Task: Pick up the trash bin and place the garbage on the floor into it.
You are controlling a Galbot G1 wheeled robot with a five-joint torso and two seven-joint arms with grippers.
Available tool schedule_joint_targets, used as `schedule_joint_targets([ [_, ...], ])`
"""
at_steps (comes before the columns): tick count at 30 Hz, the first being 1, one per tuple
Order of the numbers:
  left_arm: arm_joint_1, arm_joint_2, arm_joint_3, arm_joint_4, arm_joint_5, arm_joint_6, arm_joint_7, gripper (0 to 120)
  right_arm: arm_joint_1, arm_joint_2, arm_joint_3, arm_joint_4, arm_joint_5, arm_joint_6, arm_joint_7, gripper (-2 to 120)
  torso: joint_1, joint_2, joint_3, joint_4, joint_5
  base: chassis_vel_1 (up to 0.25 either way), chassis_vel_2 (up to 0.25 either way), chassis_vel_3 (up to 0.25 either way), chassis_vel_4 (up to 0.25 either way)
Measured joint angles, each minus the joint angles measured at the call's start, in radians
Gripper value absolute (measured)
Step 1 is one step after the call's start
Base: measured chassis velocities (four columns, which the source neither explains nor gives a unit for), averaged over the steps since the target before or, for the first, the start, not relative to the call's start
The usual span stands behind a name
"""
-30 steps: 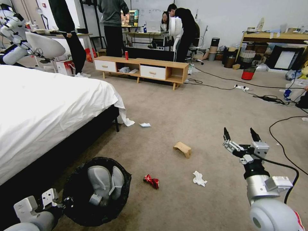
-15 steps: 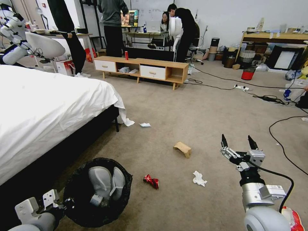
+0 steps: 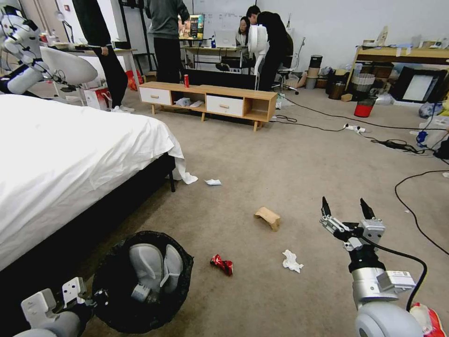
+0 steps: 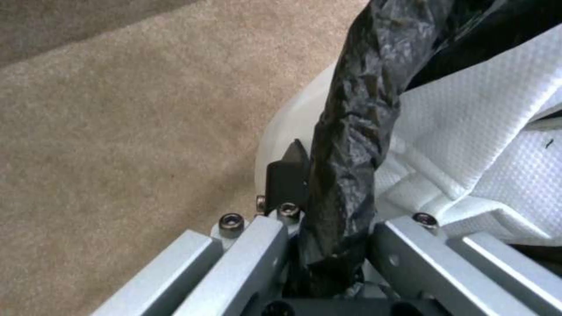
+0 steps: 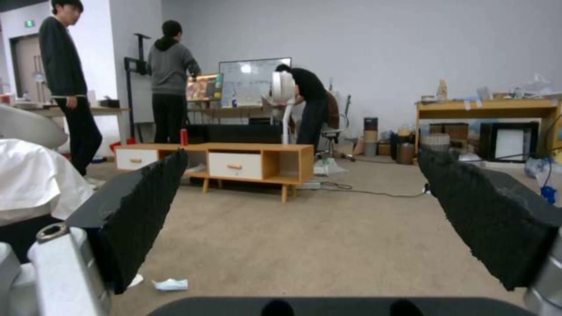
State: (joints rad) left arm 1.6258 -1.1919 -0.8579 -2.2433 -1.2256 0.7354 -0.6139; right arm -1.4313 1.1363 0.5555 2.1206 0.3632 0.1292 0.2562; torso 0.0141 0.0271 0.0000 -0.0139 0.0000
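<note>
Got my left gripper (image 4: 328, 210) clamped on the round grey bag-lined trash bin's (image 3: 140, 281) rim at 7 o'clock. Right gripper (image 3: 347, 210) hangs fingers-apart; white crumpled tissue (image 3: 292, 261) likely next.

A: Inventory of litter on the floor (image 3: 280, 159)?

B: Five pieces: one red can (image 3: 221, 264), one white tissue (image 3: 292, 261), one tan cardboard piece (image 3: 267, 217), one white paper scrap (image 3: 213, 182), one red-white snack bag (image 3: 428, 319).

A: Bins?

B: Two: one trash bin (image 3: 117, 299) with black liner, one small red bin (image 3: 363, 109).

A: Grippers?

B: Two: left gripper (image 3: 86, 297), right gripper (image 3: 346, 209).
</note>
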Motion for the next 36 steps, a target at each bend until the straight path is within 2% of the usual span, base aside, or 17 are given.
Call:
schedule_joint_targets([
  [14,0.02,-0.002,-0.003,-0.01,0.025,0.0,0.014,0,-0.01,0.006,-0.001,0.0,-0.015,0.008,-0.002,100,0.0,0.0,0.0,0.0001,0.0,0.0,0.0,0.0,0.0],
  [19,0.025,-0.003,-0.003,-0.008,0.054,0.0,0.04,0,-0.014,0.007,-0.003,-0.002,-0.02,0.011,-0.002,100,0.0,0.0,0.0,-0.0001,0.0,0.0,0.0,0.0,0.0],
  [36,0.017,0.0,-0.007,0.001,0.036,0.0,0.04,0,-0.005,0.009,-0.003,-0.023,-0.02,0.016,-0.034,100,0.0,0.0,0.0,0.0,0.0,0.0,0.0,0.0,0.0],
])
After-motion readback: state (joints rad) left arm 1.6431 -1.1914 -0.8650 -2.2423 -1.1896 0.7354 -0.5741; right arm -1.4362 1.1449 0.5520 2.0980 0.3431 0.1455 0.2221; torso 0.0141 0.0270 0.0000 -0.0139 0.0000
